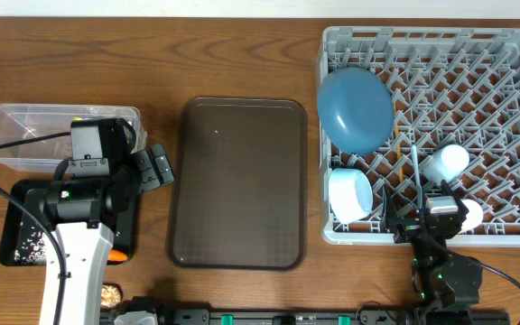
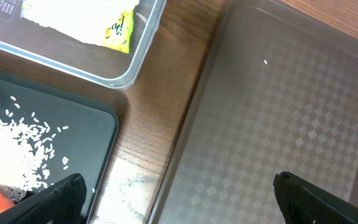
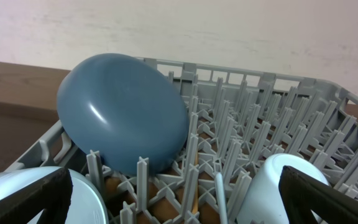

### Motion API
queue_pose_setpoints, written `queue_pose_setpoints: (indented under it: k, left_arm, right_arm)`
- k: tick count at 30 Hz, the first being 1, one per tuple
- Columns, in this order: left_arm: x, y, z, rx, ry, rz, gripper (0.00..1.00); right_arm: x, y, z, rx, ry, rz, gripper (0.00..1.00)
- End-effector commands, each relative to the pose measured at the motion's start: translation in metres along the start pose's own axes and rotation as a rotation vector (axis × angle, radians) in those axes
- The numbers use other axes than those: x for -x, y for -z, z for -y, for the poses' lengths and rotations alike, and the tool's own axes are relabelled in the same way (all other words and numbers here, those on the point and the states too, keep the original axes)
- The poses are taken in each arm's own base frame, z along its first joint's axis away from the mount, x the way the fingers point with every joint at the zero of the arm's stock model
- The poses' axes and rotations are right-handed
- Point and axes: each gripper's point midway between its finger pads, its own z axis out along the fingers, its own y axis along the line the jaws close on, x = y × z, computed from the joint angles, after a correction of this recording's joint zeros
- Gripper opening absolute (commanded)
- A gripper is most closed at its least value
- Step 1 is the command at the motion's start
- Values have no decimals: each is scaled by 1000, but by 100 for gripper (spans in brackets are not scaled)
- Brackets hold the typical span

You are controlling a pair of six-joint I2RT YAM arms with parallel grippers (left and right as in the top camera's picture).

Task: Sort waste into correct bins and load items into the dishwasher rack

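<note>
The grey dishwasher rack (image 1: 513,54) holds the blue plate (image 1: 357,108) on edge, the white bowl (image 1: 350,194), the light blue cup (image 1: 447,162) and the pale blue spoon (image 1: 416,171). A pale cup (image 1: 469,214) lies at its front edge. My right gripper (image 1: 427,212) is open and empty at the rack's front, facing the plate (image 3: 123,112), between bowl (image 3: 30,199) and cup (image 3: 284,186). My left gripper (image 1: 156,167) is open and empty (image 2: 179,208) between the black tray (image 2: 92,130) and the serving tray. The clear tub (image 2: 135,62) holds the wrapper (image 2: 122,28) and napkin (image 2: 73,18). Rice (image 2: 17,155) lies in the black tray.
The brown serving tray (image 1: 237,181) lies in the middle of the table. An orange carrot (image 1: 118,257) sits in the black tray's right corner. A small brown lump (image 1: 111,292) lies by the table's front edge. My left arm covers part of the black tray.
</note>
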Motion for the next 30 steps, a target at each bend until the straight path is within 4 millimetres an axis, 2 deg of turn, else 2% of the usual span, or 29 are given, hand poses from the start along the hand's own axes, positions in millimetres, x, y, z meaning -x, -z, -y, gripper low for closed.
queue_pose_setpoints:
  k: [1, 5, 7, 11, 16, 21, 26, 30]
  left_arm:
    - [6, 8, -2, 6, 12, 33, 98]
    - [1, 18, -44, 236, -3, 50, 98]
    - [2, 20, -52, 284, -5, 55, 98]
    - [-4, 27, -53, 283, -7, 53, 98]
    - [18, 52, -46, 230, 10, 237, 98]
    - [41, 85, -31, 141, -87, 489, 98]
    - [36, 103, -12, 59, -323, 651, 98]
    - [21, 106, -14, 49, -356, 746, 98]
  right_arm:
    - [-1, 0, 1, -3, 6, -1, 99]
    - [-1, 0, 1, -3, 6, -1, 99]
    - [-1, 0, 1, -3, 6, -1, 99]
    - [-1, 0, 1, -3, 6, -1, 99]
    - [0, 0, 1, -3, 6, 0, 99]
    - [0, 0, 1, -3, 6, 0, 99]
    - [0, 0, 1, -3, 6, 0, 99]
    - [0, 0, 1, -3, 6, 0, 99]
